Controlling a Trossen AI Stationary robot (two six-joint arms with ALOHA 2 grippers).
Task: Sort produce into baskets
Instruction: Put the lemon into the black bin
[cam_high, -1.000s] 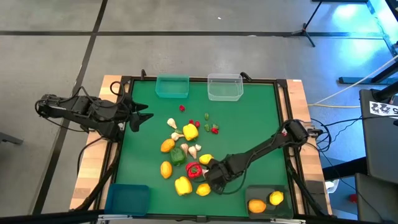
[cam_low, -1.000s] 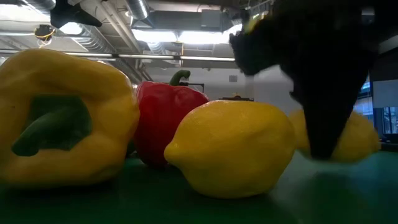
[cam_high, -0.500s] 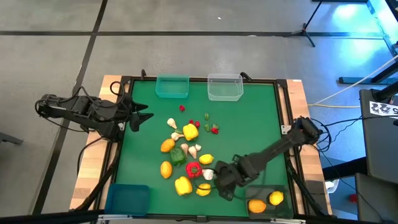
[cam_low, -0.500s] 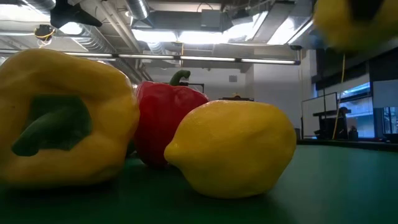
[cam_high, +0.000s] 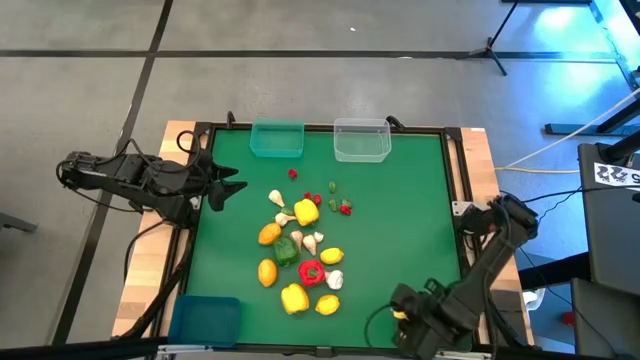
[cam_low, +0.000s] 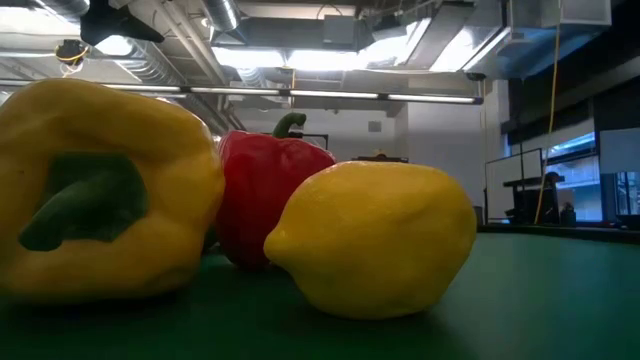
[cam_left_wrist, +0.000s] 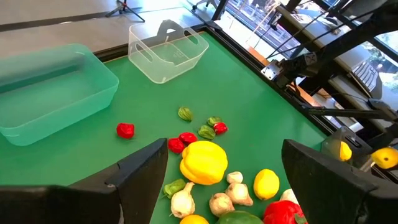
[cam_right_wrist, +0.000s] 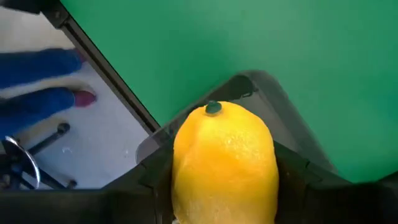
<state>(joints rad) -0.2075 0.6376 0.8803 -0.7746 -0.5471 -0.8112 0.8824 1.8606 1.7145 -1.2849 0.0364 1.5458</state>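
Note:
The produce lies in a loose pile mid-table: a yellow pepper (cam_high: 306, 211), a red pepper (cam_high: 311, 272), garlic bulbs (cam_high: 312, 239) and lemons (cam_high: 331, 256). My right gripper (cam_high: 404, 314) hangs over the table's near right corner, shut on a yellow lemon (cam_right_wrist: 224, 162). Below it shows the dark grey basket's rim (cam_right_wrist: 264, 87); in the high view my right arm hides that basket. The teal basket (cam_high: 276, 138) and clear basket (cam_high: 361, 140) stand at the far edge, the blue basket (cam_high: 205, 320) at the near left. My left gripper (cam_high: 226, 188) waits open at the left edge, empty. My right gripper pinches the lemon by its two opposite sides (cam_right_wrist: 181, 168) between the two fingers (cam_right_wrist: 149, 180), which point down. The lemon's end with the small green nub (cam_right_wrist: 213, 107) stands free past the fingers. The lemon is lifted clear, above the dark grey basket's corner.
Small red and green pieces (cam_high: 334, 197) lie scattered beyond the pile. The low view shows a yellow pepper (cam_low: 100, 190), a red pepper (cam_low: 265, 185) and a lemon (cam_low: 375, 235) close up. Open green mat (cam_high: 410, 220) lies between the pile and the right edge.
My right gripper, shut on a lemon at the pile's near right side, has risen and swung toward the table's near right corner. The lemon has been lifted clear of the mat and carried over the dark grey basket. The rest of the pile has stayed put.

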